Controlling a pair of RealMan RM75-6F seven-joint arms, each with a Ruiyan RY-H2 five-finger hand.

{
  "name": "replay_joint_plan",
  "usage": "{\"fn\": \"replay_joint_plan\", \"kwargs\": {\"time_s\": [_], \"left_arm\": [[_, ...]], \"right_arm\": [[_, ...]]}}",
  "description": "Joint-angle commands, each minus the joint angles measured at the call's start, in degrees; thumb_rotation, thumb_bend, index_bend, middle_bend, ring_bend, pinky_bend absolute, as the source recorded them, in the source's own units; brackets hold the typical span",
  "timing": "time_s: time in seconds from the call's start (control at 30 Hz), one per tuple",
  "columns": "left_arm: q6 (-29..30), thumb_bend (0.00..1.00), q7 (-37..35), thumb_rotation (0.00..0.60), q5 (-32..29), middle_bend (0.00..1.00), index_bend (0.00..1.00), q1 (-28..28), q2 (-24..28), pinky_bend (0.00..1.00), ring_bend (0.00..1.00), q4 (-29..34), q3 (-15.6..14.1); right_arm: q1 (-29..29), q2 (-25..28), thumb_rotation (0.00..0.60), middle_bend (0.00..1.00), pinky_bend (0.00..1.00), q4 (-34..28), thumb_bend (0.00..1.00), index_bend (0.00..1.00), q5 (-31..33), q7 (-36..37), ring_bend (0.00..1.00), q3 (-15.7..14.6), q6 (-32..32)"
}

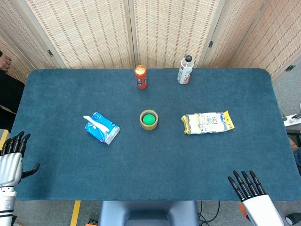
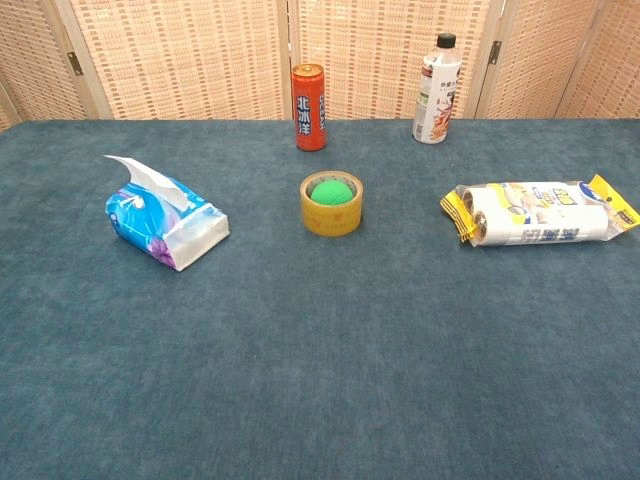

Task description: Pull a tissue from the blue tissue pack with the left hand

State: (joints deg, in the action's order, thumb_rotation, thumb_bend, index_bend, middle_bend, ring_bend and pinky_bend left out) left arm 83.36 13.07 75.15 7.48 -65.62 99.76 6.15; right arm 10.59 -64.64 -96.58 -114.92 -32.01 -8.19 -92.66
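The blue tissue pack [image 1: 101, 127] is placed left of the tape roll [image 1: 149, 119], a tissue [image 1: 94, 122] sticking out. The left hand [image 1: 11, 160] and right hand [image 1: 248, 186] are kept spread, nothing held, at the near edge.

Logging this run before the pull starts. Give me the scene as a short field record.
target: blue tissue pack, left part of the table, one tissue sticking up from its top
left hand: at the near left table edge, fingers apart, holding nothing
right hand: near right edge, fingers apart, holding nothing
centre: tape roll with a green ball inside
right: yellow-ended package
far edge: red can, white bottle
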Motion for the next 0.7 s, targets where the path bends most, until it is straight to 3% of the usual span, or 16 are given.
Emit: {"fn": "replay_joint_plan", "kwargs": {"time_s": [0.03, 0.57, 0.7], "left_arm": [[-0.1, 0.27, 0.1, 0.600, 0.1, 0.00, 0.00, 0.1, 0.0, 0.02, 0.00, 0.0, 0.0], [-1.2, 0.28, 1.5, 0.600, 1.8, 0.00, 0.00, 1.1, -0.2, 0.05, 0.00, 1.6, -0.7], [-6.3, 0.32, 1.2, 0.600, 7.0, 0.00, 0.03, 7.4, -2.1, 0.10, 0.00, 0.9, 1.3]], "right_arm": [[0.0, 0.0, 0.600, 0.00, 0.00, 0.0, 0.11, 0.00, 0.0, 0.0, 0.00, 0.0, -0.1], [-0.1, 0.6, 0.600, 0.00, 0.00, -0.8, 0.12, 0.00, 0.7, 0.7, 0.00, 0.0, 0.2], [-0.5, 1.1, 0.600, 0.00, 0.00, -1.0, 0.11, 0.00, 1.0, 1.1, 0.00, 0.0, 0.8]]}}
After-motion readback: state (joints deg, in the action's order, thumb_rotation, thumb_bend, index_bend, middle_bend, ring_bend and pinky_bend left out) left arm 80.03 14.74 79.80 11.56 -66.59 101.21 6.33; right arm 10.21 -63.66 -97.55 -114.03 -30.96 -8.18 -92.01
